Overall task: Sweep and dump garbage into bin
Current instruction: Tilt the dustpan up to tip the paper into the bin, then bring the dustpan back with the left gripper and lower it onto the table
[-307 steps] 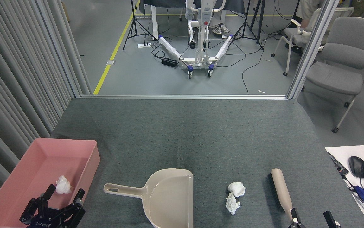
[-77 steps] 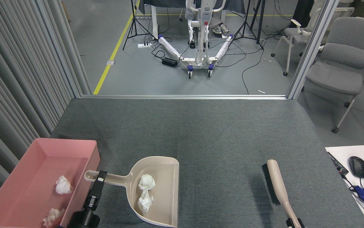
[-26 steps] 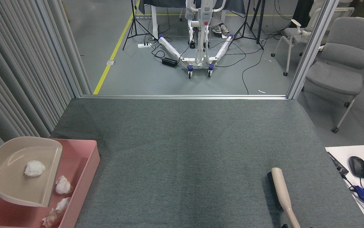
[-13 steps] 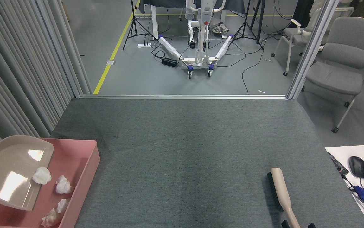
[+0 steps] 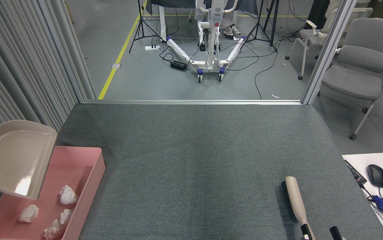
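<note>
The beige dustpan hangs tilted above the left end of the pink bin, and its scoop is empty. Its handle runs off the left edge, so my left gripper is out of view. Several white wads of garbage lie in the bin, among them one near the middle and one under the dustpan's lip. The brush lies on the grey mat at the lower right. My right gripper peeks in at the bottom edge, open, with one fingertip at the end of the brush handle.
Grey curtains stand close on the left behind the bin. A white desk with a mouse and cables borders the mat on the right. A metal post and chairs stand beyond the far right corner.
The dustpan rose and tipped further. The last wad slid out of it into the bin. The right gripper's fingertips came a little further into view beside the brush handle.
</note>
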Motion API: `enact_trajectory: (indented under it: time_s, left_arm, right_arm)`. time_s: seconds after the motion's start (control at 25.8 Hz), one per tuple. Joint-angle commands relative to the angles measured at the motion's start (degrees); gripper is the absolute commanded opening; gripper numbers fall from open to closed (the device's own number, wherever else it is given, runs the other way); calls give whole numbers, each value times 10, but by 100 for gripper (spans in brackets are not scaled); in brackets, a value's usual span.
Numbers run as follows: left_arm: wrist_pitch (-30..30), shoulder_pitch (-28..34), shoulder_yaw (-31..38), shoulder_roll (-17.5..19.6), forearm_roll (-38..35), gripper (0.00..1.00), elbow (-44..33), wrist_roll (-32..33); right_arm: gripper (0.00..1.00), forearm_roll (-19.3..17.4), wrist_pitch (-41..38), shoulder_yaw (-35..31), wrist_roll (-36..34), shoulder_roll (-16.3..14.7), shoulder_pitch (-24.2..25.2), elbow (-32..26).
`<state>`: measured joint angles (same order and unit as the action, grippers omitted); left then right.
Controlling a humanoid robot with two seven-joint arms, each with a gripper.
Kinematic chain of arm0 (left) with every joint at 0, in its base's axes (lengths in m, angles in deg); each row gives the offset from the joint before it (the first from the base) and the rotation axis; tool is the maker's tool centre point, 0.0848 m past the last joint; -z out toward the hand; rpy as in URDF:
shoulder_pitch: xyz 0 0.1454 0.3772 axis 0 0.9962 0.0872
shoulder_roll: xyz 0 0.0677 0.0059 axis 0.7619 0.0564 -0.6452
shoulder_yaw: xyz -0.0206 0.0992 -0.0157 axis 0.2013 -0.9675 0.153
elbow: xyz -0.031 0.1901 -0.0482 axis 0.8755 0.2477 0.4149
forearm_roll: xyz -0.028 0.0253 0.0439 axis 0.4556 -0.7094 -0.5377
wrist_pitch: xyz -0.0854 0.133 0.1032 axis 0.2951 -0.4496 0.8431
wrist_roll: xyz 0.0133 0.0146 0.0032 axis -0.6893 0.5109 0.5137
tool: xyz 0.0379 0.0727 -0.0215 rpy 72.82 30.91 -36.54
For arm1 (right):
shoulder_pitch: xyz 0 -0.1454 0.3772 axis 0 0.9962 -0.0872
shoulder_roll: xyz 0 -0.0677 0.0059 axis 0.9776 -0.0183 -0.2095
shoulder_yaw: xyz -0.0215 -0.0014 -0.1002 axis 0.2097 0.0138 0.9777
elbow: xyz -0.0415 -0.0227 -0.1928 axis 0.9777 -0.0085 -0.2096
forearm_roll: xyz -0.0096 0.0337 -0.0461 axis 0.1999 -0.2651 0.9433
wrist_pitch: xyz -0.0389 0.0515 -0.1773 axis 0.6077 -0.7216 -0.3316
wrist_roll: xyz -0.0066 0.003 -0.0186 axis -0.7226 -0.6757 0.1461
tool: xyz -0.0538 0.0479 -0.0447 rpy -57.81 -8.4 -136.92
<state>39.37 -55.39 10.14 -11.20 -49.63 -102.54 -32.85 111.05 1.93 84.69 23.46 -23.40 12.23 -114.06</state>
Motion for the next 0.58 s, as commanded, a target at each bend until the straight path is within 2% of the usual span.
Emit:
enact_trajectory:
  time_s: [0.0, 0.12, 0.23, 0.35, 0.46, 0.54]
  left_arm:
    - [2, 3, -6, 0, 138, 0, -38, 29]
    - [16, 7, -22, -1, 208, 0, -96, 28]
    - [91, 1, -25, -13, 211, 0, -187, 5]
    - [141, 3, -35, -60, 203, 0, -255, -28]
    - [147, 12, -55, -107, 195, 0, -296, -38]
    - [153, 47, -63, -132, 179, 0, -319, -56]
  right_arm:
    - [90, 0, 1, -10, -2, 0, 1, -10]
    - [90, 0, 2, -20, 0, -2, 2, -20]
    - [89, 0, 14, -23, 4, -6, 1, -30]
    - [89, 0, 33, -23, 5, -11, 0, -37]
    - [89, 2, 32, -23, 5, -11, 0, -38]
    - [89, 4, 32, -22, 7, -11, 0, -41]
